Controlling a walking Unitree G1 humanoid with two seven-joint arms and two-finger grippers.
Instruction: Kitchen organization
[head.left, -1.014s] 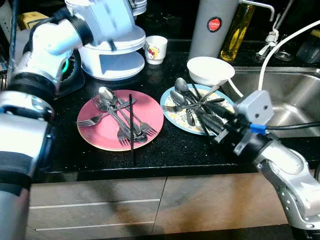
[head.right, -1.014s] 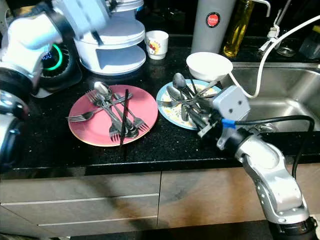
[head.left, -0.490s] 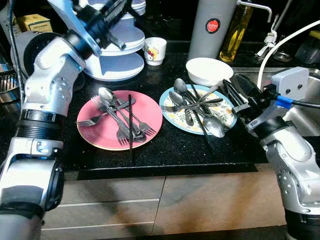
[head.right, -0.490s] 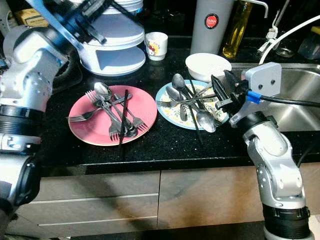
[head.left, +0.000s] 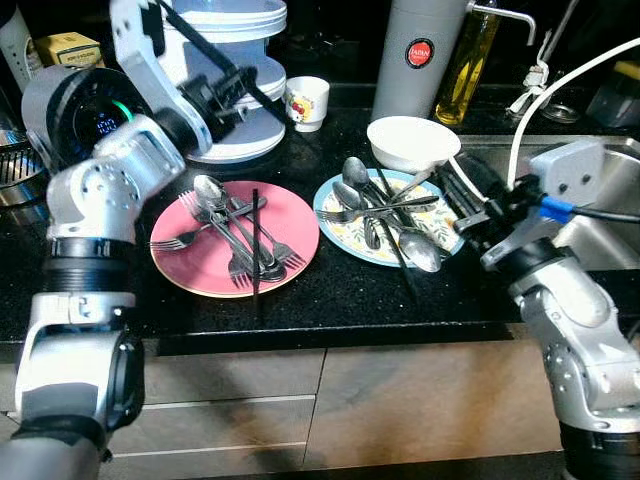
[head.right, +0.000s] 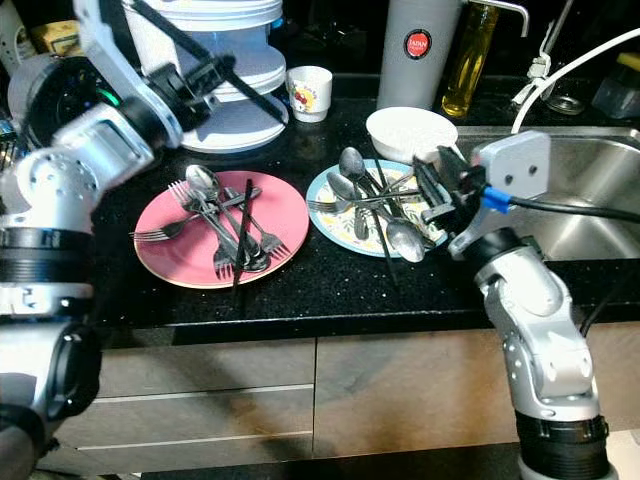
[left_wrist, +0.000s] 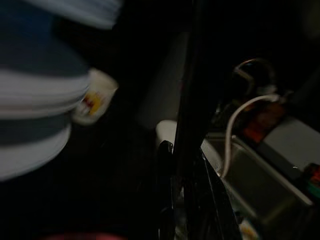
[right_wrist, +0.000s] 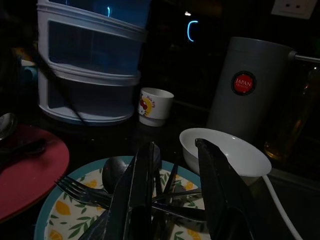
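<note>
Cutlery sorting looks partway done, by my read. Pink plate (head.left: 235, 240) on the left of the black counter (head.left: 330, 295) holds several forks, a spoon or two and one black chopstick (head.left: 256, 245) lying near-to-far across it. Blue-rimmed patterned plate (head.left: 385, 220) to its right is a jumble: spoons, at least one fork, more dark chopsticks, a big spoon (head.left: 420, 252) hanging off its near-right edge. So the mixed pile there is prob. what's left to sort.

Right gripper (head.right: 440, 190) hovers at the right edge of the patterned plate, fingers parted, nothing between them; wrist cam looks over that plate toward the white bowl (right_wrist: 225, 150) just beyond.

Left gripper (head.left: 240, 85) is raised far-left, in front of the white stacked container (head.left: 225, 80), pinching a black chopstick (head.left: 195, 45) that runs up-left from it. It needs putting down somewhere; can't tell where.

Small printed cup (head.left: 305, 100), grey flask (head.left: 420, 55), oil bottle (head.left: 465, 60) and sink (head.left: 560, 180) look untouched.
</note>
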